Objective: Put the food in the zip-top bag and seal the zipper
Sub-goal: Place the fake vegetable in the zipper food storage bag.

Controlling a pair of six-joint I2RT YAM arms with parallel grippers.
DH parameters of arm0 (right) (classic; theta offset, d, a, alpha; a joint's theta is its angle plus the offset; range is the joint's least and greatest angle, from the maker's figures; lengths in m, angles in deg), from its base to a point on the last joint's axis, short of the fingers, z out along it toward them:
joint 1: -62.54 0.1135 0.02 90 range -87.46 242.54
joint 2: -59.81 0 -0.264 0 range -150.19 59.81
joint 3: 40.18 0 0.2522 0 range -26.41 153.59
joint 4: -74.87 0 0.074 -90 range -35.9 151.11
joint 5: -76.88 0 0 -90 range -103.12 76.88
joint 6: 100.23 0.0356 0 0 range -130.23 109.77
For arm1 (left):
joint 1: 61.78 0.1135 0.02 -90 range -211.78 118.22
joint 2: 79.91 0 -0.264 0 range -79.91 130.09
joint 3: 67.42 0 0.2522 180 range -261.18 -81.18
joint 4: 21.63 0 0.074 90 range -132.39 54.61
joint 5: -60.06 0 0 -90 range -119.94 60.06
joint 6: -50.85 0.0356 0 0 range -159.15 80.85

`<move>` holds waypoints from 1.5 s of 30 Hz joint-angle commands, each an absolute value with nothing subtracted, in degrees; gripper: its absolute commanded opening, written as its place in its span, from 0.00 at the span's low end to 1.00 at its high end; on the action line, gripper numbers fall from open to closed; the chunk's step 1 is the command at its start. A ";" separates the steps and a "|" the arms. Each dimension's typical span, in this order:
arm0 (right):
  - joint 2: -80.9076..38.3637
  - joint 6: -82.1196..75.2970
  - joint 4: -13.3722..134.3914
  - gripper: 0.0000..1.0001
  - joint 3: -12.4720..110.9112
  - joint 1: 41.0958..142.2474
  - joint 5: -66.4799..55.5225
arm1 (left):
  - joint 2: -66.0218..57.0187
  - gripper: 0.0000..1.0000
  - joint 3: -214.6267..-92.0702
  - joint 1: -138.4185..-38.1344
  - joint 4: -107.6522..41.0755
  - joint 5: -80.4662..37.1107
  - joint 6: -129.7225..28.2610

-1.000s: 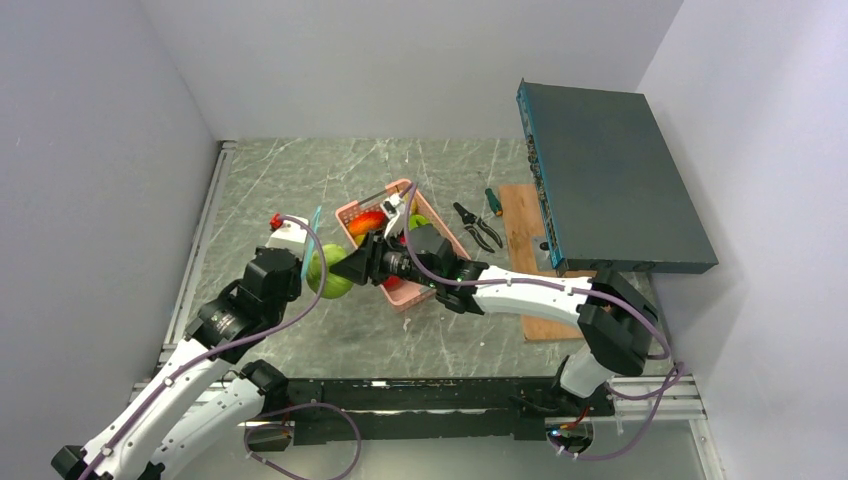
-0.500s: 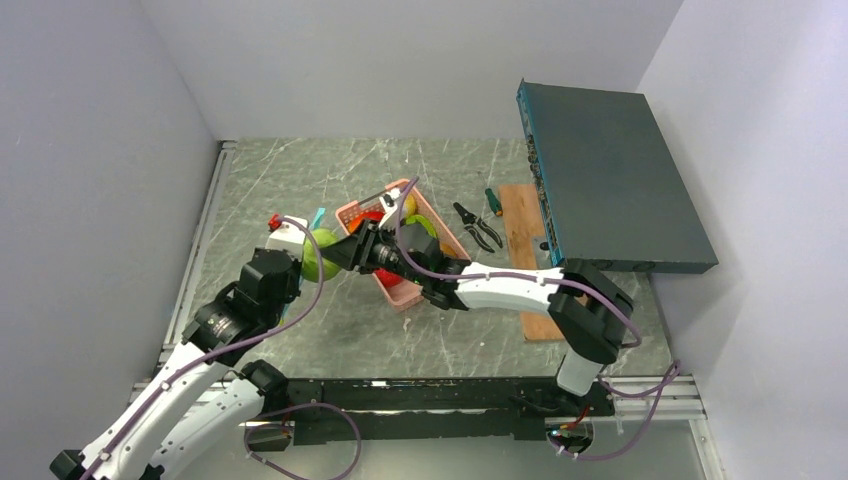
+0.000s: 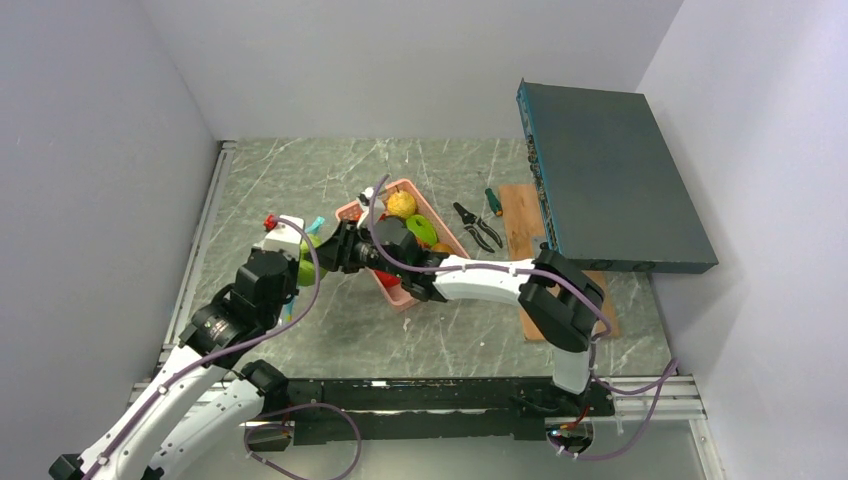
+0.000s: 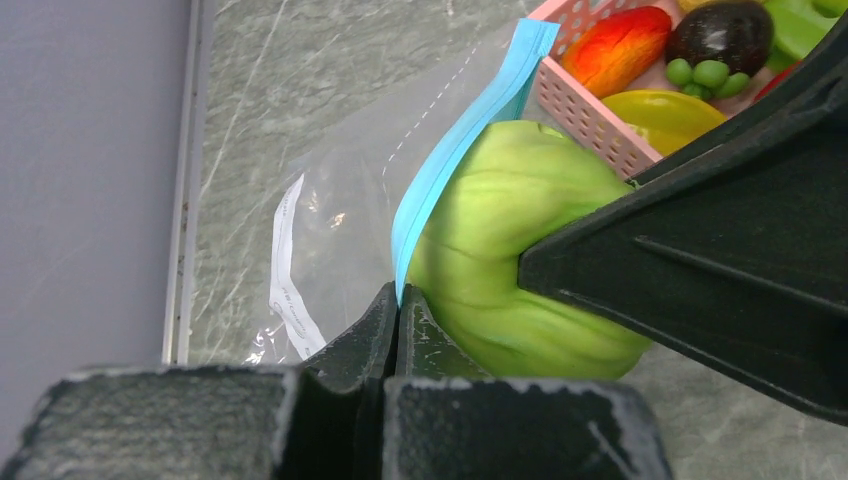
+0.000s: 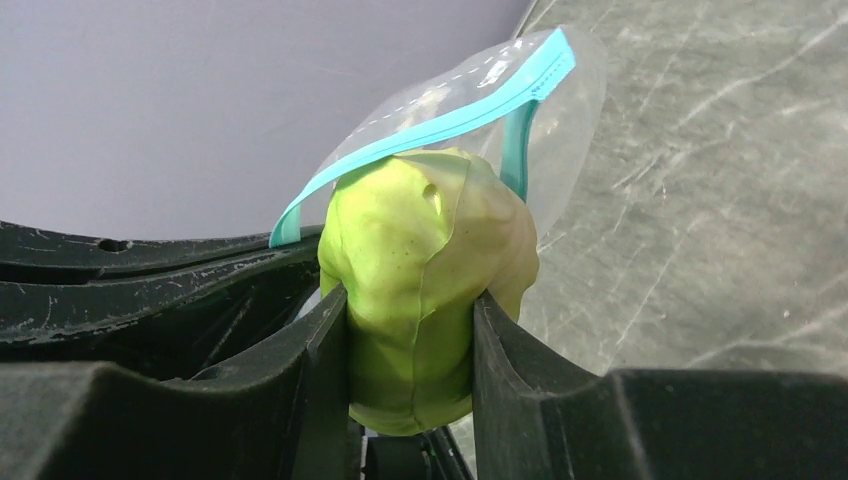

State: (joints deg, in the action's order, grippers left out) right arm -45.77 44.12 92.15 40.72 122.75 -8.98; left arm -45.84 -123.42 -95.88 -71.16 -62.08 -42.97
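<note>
Right end effector (image 5: 410, 305) grips a green fruit (image 5: 425, 230) at the bag's (image 4: 330, 170) mouth, which the left end effector (image 4: 397, 312), clamped on the zipper (image 4: 470, 120), holds open.

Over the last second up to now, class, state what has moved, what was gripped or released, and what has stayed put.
The right gripper, clamped on the green fruit, carried it leftward away from the pink basket to the zip-top bag mouth, under the zipper. Nothing was grabbed or released. The left gripper stayed pinched on the zipper; basket and pliers unmoved.
</note>
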 commanded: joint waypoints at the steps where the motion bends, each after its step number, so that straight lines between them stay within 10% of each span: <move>1: -47.45 38.19 91.98 0.00 48.12 124.02 -1.39 | -45.33 0.00 -124.24 -96.01 -68.97 -61.09 -42.77; 14: -50.19 19.45 73.90 0.00 60.89 124.04 8.23 | -46.46 0.00 -123.89 -96.03 -68.13 -59.29 -42.09; 29: -53.94 80.93 110.27 0.00 49.34 115.35 7.79 | -47.12 0.00 -122.76 -96.05 -66.04 -54.37 -39.85; 45: -53.54 46.11 78.26 0.00 55.35 127.24 -6.92 | -49.40 0.00 -123.41 -96.00 -67.51 -63.41 -43.32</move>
